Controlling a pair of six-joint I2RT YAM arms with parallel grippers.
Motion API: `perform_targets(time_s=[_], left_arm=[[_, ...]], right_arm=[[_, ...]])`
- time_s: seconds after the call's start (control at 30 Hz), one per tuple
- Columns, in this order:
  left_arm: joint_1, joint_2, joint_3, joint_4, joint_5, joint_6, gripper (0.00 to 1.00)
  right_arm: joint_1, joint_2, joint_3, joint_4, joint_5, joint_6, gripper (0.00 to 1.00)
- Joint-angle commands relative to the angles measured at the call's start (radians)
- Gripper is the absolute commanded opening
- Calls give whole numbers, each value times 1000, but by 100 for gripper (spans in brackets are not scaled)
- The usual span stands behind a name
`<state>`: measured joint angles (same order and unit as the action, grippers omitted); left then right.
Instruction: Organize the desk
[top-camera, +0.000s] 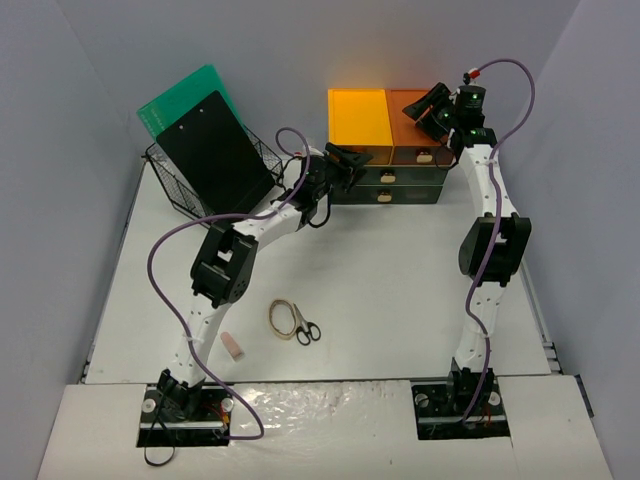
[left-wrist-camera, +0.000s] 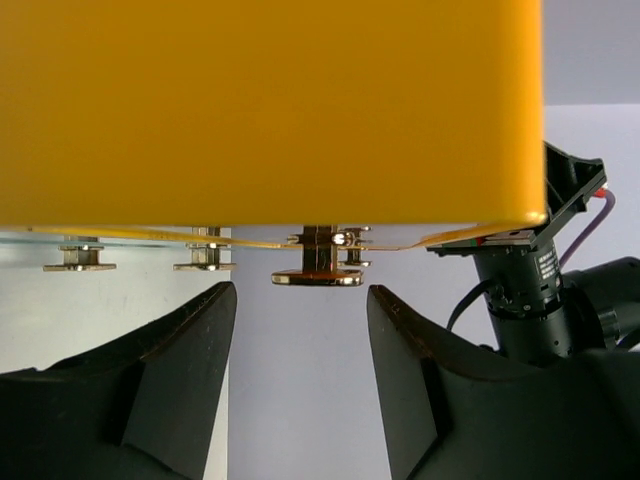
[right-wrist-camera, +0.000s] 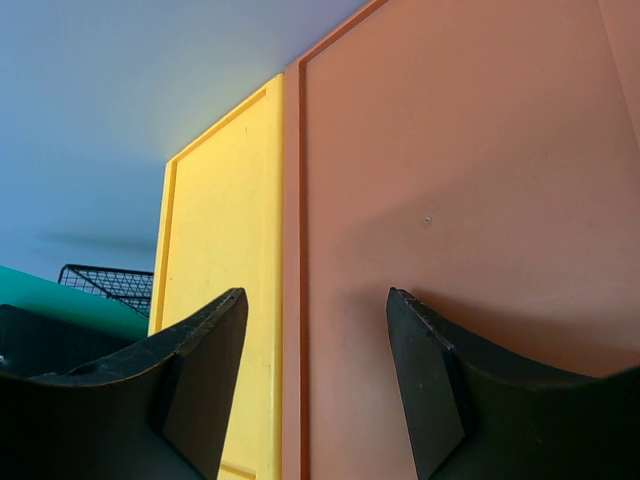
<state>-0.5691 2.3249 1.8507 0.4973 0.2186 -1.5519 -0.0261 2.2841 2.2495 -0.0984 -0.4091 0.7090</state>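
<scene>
The desk (top-camera: 390, 270) spreads white under both arms, with the drawer unit (top-camera: 385, 180) at its far edge. Left of the unit stands a wire basket (top-camera: 165, 175) holding a black clipboard (top-camera: 215, 160). Well in front of the unit lie a pale eraser (top-camera: 231, 346), a tan loop (top-camera: 283, 318) and small scissors (top-camera: 308, 331), all loose.

The step in hand looks like opening the yellow drawer (left-wrist-camera: 270, 110). The left gripper (left-wrist-camera: 300, 290) sits at the unit's front, its jaws apart on either side of the brass handle (left-wrist-camera: 318, 278) and not touching it. Next it likely needs to close squarely on that handle and pull straight back.

The right gripper (right-wrist-camera: 316, 292) hovers over the unit's orange top (right-wrist-camera: 460, 180), jaws apart and empty.
</scene>
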Motion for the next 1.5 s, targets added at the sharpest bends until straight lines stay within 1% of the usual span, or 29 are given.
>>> perform_targets(time_s=[0.0,0.2,0.6,0.77,1.03,1.47], left_arm=[[0,-43,22,112,-59,21,51],[0,-8,64,114,-83,19,51],[2,51,159,107,-115,29,48],[5,47,154,122,-125,30,46],[31,-1,119,138,-139,47,46],[73,-73,56,159,-115,56,46]], right_arm=[[-14,90,-78,-282,49,-45,56],[-15,89,-80,-282,53,-46,56],[-14,89,-96,-281,59,-52,56],[-14,87,-96,-281,61,-54,56],[-12,85,-99,-281,59,-54,56],[3,83,-105,-282,69,-49,56]])
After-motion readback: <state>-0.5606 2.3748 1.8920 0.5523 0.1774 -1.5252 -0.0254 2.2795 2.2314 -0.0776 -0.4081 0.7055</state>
